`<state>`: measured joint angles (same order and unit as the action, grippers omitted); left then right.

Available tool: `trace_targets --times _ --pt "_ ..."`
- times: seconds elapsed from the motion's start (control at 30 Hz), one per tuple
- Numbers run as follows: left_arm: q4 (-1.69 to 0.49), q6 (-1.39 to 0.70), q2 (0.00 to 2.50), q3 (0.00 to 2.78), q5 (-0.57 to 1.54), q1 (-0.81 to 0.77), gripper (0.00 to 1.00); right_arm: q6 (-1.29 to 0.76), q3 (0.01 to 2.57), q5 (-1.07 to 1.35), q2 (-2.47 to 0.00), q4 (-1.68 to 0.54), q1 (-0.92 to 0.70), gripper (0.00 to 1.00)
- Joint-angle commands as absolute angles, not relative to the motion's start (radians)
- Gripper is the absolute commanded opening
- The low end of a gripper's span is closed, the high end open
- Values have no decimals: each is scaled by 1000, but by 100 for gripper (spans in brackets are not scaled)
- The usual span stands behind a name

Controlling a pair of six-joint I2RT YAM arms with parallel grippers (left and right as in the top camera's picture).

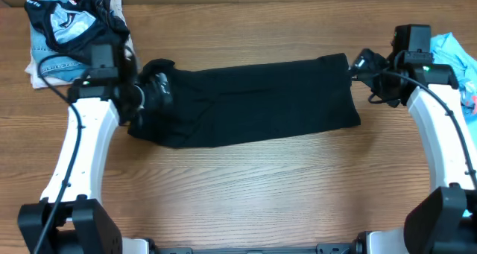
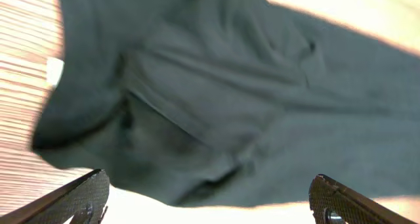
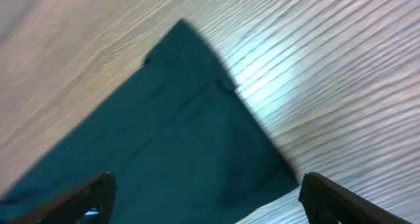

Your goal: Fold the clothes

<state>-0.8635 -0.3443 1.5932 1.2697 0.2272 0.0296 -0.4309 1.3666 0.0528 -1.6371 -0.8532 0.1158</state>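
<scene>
Overhead, the black T-shirt (image 1: pixel 246 101) lies across the middle of the counter (image 1: pixel 246 187) as a long folded band, with its white neck label (image 2: pixel 55 71) at the left end. The left end effector (image 2: pixel 209 188) hangs over that end and the right end effector (image 3: pixel 207 184) over the right corner. Both are released, fingers spread, grasping nothing. I judge the lengthwise fold done; next, fresh grips must bring one end over the other. No container shows. A pile of other clothes (image 1: pixel 71 34) sits far left, and a light blue garment (image 1: pixel 455 53) lies at the right edge.
</scene>
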Motion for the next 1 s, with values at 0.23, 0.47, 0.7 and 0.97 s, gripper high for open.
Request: trace_targets --times 0.23,0.47,0.7,0.97 --pt "-870 -284 1595 1276 252 -96 100 -90 1362 369 -1887 -691 250 96" --pt "-870 -284 1595 1276 252 -99 100 9 1362 459 -1991 -635 250 99" --pt "-870 -284 1595 1276 252 -100 100 9 1362 503 -2073 -607 240 97" --pt "-871 -284 1595 1276 252 -100 100 8 1362 453 -2104 -586 184 93"
